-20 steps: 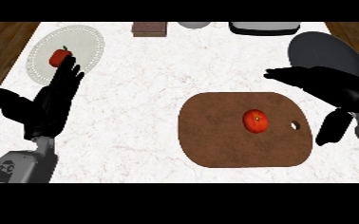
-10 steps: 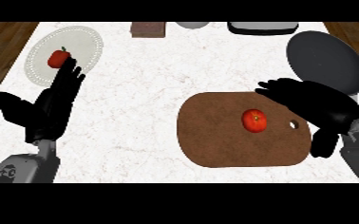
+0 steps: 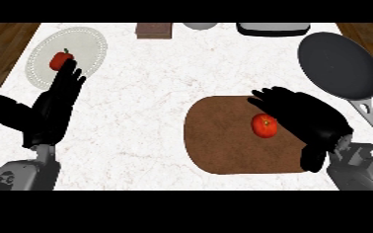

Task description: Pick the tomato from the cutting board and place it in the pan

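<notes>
A red tomato lies on the brown cutting board, right of the board's middle. My right hand hovers over the board's right side, fingers spread and extended to the left just above and beside the tomato, not closed round it. The dark grey pan sits at the right edge, its handle running down toward my right wrist. My left hand rests open at the left, fingers pointing up.
A white plate at the far left holds a small red pepper. Along the back edge stand a brown block, a grey bowl and a white-rimmed dark container.
My right hand has moved left from beside the pan onto the board and now reaches the tomato. The left hand has barely shifted.
</notes>
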